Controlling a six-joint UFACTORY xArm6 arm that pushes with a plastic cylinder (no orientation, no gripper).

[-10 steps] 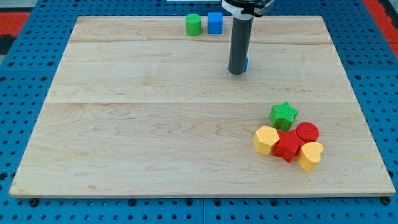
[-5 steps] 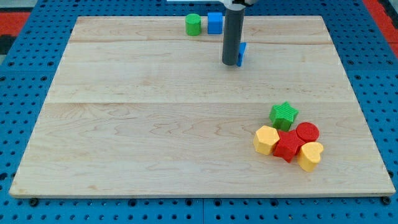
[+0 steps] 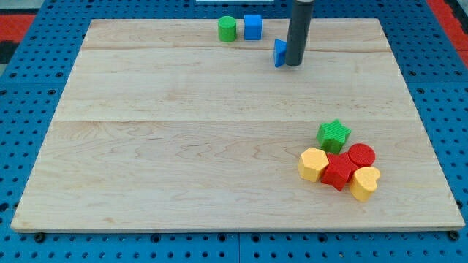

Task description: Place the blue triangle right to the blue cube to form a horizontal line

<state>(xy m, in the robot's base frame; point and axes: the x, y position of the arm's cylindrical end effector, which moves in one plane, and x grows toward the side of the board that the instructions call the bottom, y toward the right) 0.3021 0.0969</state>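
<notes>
Pale wooden board (image 3: 183, 146) on blue pegboard. Top centre: green cylinder (image 3: 227, 28), blue cube (image 3: 252, 26) just right of it. Blue triangle (image 3: 279, 52) lower right of the cube, my tip (image 3: 293, 63) touching its right side. Lower right cluster: green star (image 3: 333, 134), yellow hexagon (image 3: 313, 164), red block (image 3: 338, 173), red cylinder (image 3: 361, 155), yellow heart (image 3: 365, 183).

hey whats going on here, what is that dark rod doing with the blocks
The arm's dark rod is pushing the small blue triangle block across the wooden board. My tip sits right against the triangle's right side, near the view's top. The blue cube stands further up and to the left, beside a green cylinder, so the triangle is below and to the right of it and not yet level with it. A cluster of green, yellow and red blocks lies untouched at the lower right.
</notes>
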